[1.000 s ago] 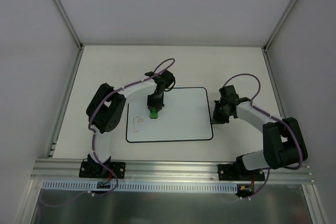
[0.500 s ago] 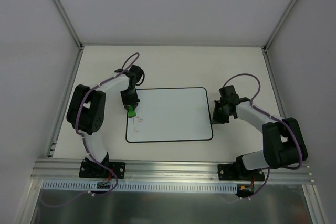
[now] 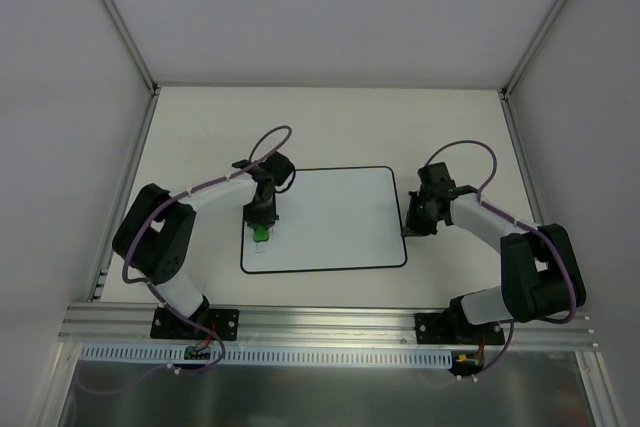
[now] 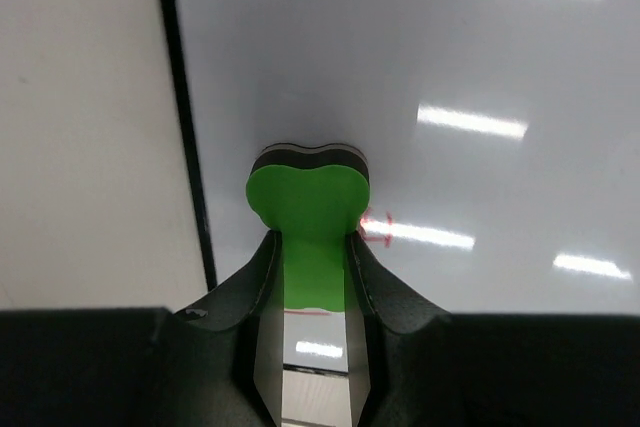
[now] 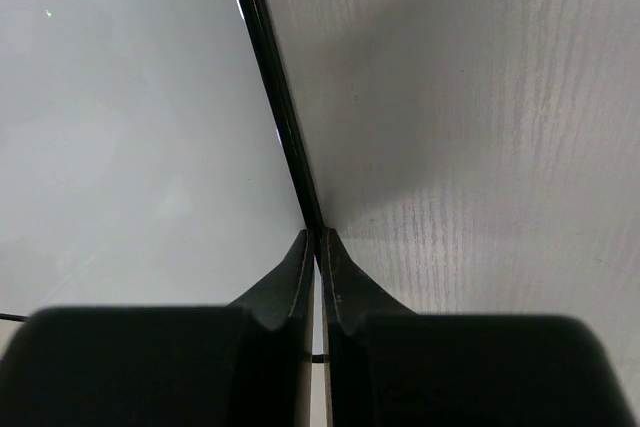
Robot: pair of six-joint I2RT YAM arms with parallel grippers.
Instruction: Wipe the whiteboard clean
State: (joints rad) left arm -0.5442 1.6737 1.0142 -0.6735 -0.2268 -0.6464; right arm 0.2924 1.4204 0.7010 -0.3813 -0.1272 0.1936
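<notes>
Top external view checked: found whiteboard (image 3: pixel 330 217) lying flat on table (image 3: pixel 200 137), between the two arms. Noted left gripper (image 3: pixel 261 231) clamped on green eraser (image 3: pixel 260 234), which is pressed to the whiteboard just inside its left border; left wrist view shows faint red marks (image 4: pixel 375 229) touching the eraser's edge. Recorded right gripper (image 3: pixel 407 231) with fingers closed together, tips set on the black border at the whiteboard's right edge.
</notes>
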